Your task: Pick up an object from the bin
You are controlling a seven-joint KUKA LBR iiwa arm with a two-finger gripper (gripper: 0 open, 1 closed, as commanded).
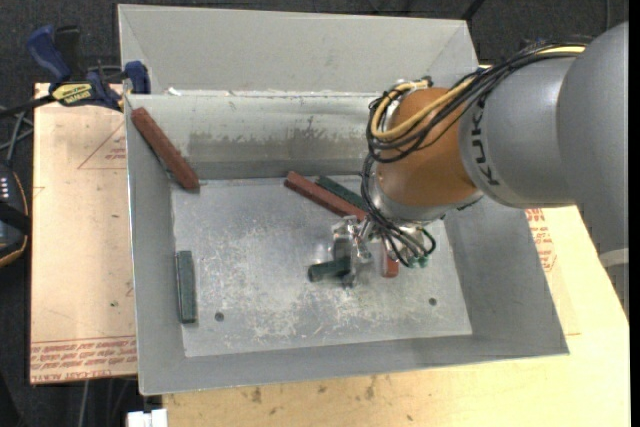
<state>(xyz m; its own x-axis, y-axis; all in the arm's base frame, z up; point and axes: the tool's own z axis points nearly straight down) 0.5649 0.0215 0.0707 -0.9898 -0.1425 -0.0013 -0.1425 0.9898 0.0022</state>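
Note:
My gripper (348,260) is low over the bin floor, right of the middle, under the orange wrist cover. A small dark green block (322,271) lies on the floor, with its right end running under the gripper's tip. A short red-brown piece (390,263) lies just right of the gripper. Behind the gripper, a long red-brown bar (318,194) and a dark green bar (340,188) lie side by side, slanting down to the right, their far ends hidden by the wrist.
A long brown bar (164,149) leans against the back left corner. A grey-green bar (186,286) lies along the left side of the floor. The arm and its cables cover the bin's right part.

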